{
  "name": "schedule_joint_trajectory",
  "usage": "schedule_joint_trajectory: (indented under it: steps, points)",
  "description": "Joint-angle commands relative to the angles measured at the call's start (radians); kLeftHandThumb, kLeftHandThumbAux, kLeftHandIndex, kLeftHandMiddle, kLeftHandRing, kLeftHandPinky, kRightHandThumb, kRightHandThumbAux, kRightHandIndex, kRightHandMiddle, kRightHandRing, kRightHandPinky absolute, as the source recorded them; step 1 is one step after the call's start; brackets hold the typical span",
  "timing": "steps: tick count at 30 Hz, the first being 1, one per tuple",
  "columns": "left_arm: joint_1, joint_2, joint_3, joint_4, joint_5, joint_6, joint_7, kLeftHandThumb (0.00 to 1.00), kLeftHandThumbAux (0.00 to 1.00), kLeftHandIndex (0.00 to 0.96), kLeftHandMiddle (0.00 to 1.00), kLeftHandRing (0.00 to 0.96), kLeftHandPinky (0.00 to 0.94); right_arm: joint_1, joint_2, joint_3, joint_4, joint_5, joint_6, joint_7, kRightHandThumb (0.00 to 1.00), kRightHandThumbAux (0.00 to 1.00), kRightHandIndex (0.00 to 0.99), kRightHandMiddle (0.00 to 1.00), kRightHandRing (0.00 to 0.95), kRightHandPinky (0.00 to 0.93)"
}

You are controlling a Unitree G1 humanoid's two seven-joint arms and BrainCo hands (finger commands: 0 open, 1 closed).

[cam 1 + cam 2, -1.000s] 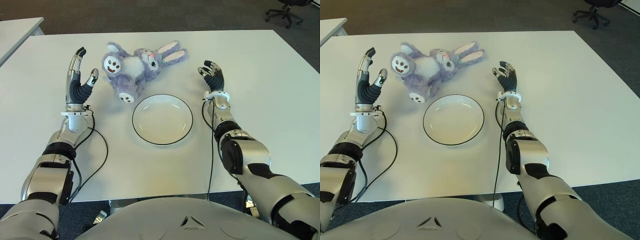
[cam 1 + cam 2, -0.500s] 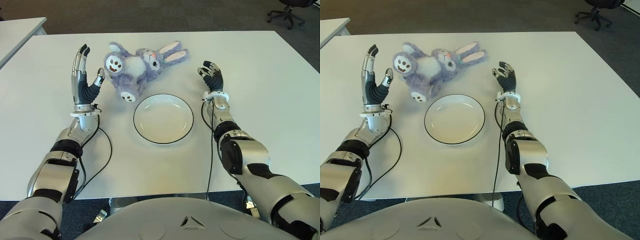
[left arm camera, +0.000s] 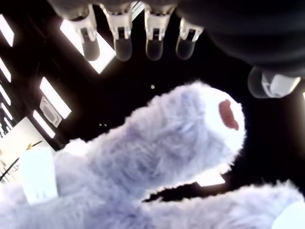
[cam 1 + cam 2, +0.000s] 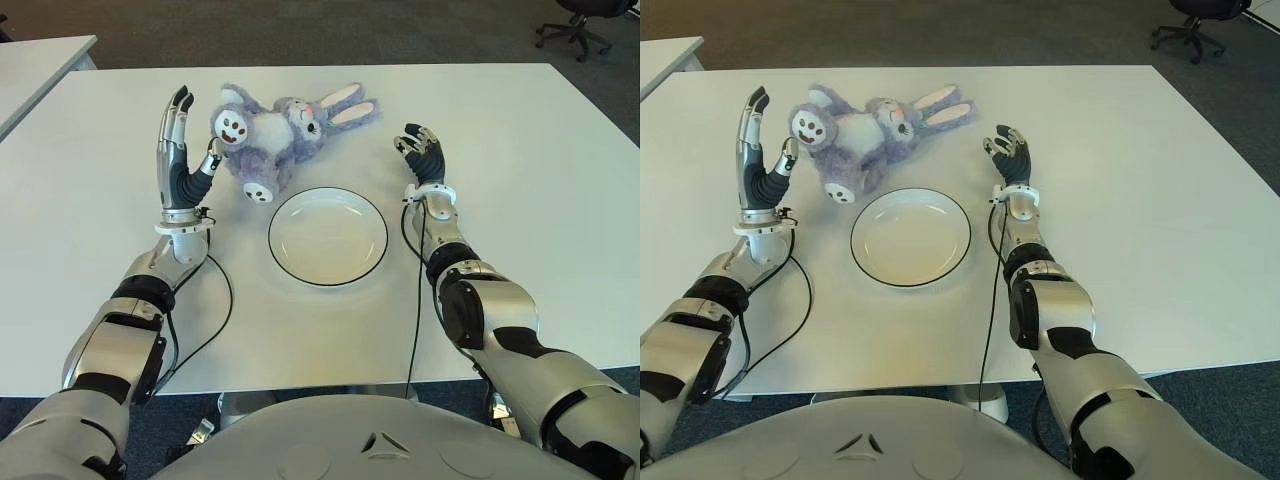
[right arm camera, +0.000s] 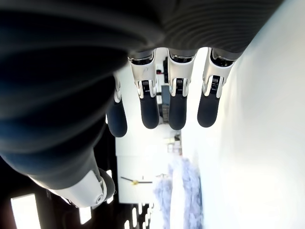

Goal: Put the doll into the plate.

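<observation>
Readable text: none in any view.
Tag on the doll (image 3: 37,175): a white cloth tag sewn on the purple fur, blank as far as can be seen.
Doll's foot (image 4: 231,127): brown paw marks on a white sole, no letters or numbers.
Plate (image 4: 372,215): plain white with a dark rim, no mark or brand.
Surface (image 4: 520,140): plain white, no label or sign.
</observation>
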Motion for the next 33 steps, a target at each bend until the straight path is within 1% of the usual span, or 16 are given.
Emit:
schedule_joint_trajectory:
  steps: [1,6,8,13,19,22,33]
  points:
    - [0.205,-0.146,-0.117,0.118,0.064,0.048,-0.015,0.411,0.164,0.000,0.000,0.000,0.066,0.084,0.029,0.003,0.055,-0.002,0.055,-0.001,0.440,0.750,0.214,0.176,0.165,0.209]
    - [0.210,-0.139,-0.127,0.113,0.051,0.039,-0.060,0.398,0.161,0.000,0.000,0.000,0.072,0.084,0.031,0.003,0.055,-0.002,0.055,-0.001,0.441,0.754,0.214,0.173,0.161,0.203]
    - [0.213,-0.135,-0.132,0.110,0.045,0.030,-0.084,0.396,0.164,0.000,0.000,0.000,0.092,0.084,0.032,0.003,0.055,-0.001,0.056,-0.001,0.447,0.756,0.217,0.173,0.159,0.200]
    - [0.216,-0.128,-0.138,0.102,0.041,0.008,-0.118,0.400,0.174,0.000,0.000,0.000,0.077,0.084,0.034,0.003,0.054,-0.001,0.057,-0.002,0.438,0.754,0.215,0.172,0.159,0.206]
    - [0.215,-0.119,-0.140,0.102,0.036,-0.021,-0.157,0.414,0.192,0.000,0.000,0.000,0.057,0.084,0.037,0.003,0.054,-0.002,0.055,-0.004,0.450,0.760,0.217,0.178,0.166,0.219]
    - [0.215,-0.113,-0.137,0.102,0.023,-0.037,-0.193,0.421,0.191,0.000,0.000,0.000,0.043,0.084,0.038,0.004,0.054,-0.002,0.056,-0.004,0.443,0.757,0.216,0.179,0.168,0.219]
    - [0.219,-0.100,-0.119,0.087,-0.003,-0.055,-0.278,0.427,0.185,0.000,0.000,0.000,0.033,0.084,0.039,0.004,0.053,-0.002,0.055,-0.003,0.430,0.750,0.216,0.179,0.170,0.214]
